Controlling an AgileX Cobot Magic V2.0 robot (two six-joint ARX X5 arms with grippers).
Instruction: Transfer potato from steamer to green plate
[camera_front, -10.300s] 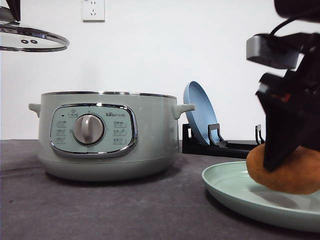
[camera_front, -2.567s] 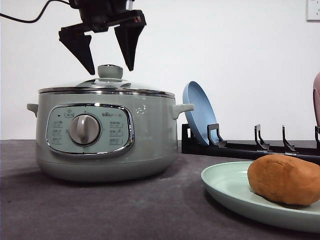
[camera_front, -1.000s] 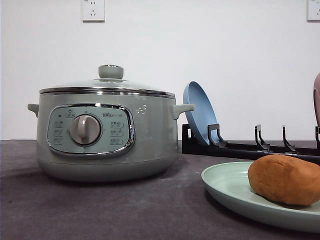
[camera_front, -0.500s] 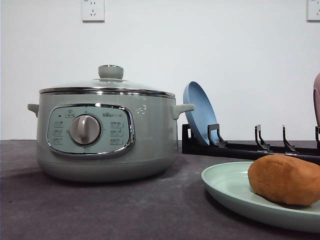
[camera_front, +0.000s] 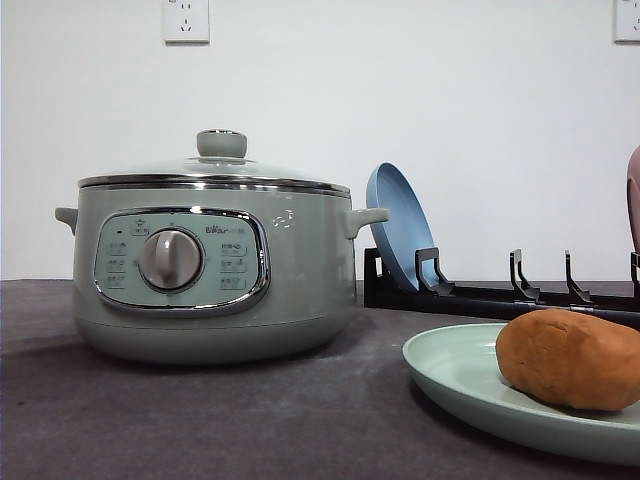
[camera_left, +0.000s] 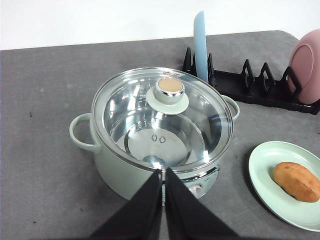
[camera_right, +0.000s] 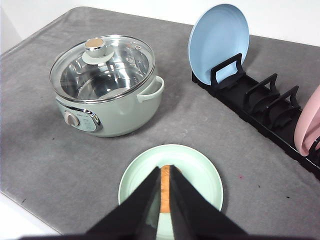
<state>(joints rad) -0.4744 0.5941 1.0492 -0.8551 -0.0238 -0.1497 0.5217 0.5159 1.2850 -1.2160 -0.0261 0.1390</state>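
The potato (camera_front: 572, 358) rests on the green plate (camera_front: 450, 375), at the lidded steamer's (camera_front: 210, 270) four o'clock. Task looks done. Both the left end effector (camera_left: 163, 175) and right end effector (camera_right: 165, 172) hang pinched closed, empty.

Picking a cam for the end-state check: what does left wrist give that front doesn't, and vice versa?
Left wrist alone: a look down through the glass lid into the steamer's bare metal inside, and the left gripper, fingers together, empty.
Front alone: the control panel with its dial square on, and two wall sockets.
Both: the steamer with its lid on, the potato lying on the green plate, the blue plate upright in the black rack, and an edge of a pink plate.
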